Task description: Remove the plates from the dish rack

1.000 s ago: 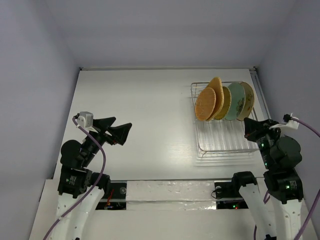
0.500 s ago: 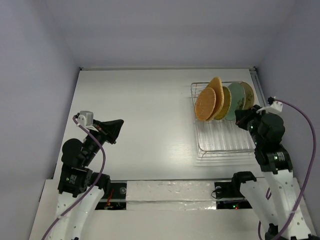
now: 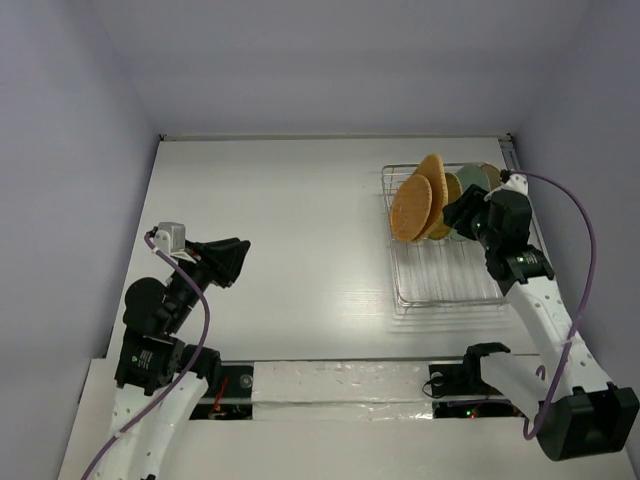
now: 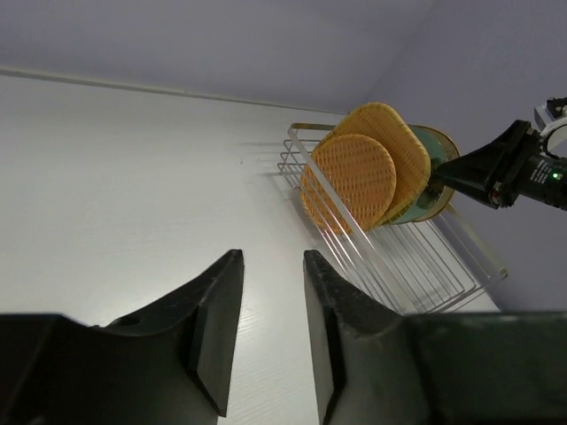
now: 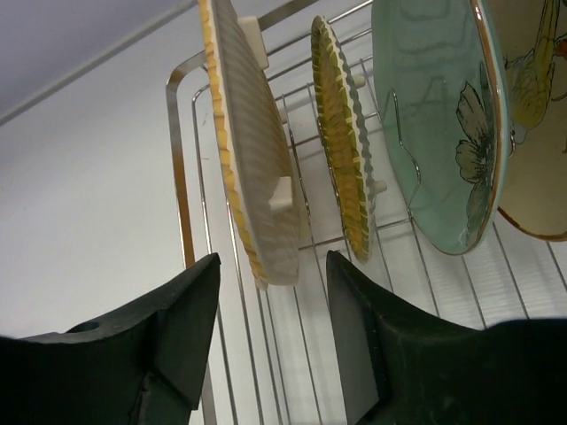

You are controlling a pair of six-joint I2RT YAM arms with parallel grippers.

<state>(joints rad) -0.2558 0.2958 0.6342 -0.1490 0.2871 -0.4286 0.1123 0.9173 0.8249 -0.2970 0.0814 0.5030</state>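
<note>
For a clean grasp, the right gripper should be brought up until the lower rim of the orange plate is straddled, one finger on each face. The yellow plate just beyond should be kept clear. The orange plate should then be lifted straight off the rack, at the table's far right, where all plates stand on edge. The right fingers are spread wide, nothing held or touched. The left gripper, well apart, is likewise open and empty.
</note>
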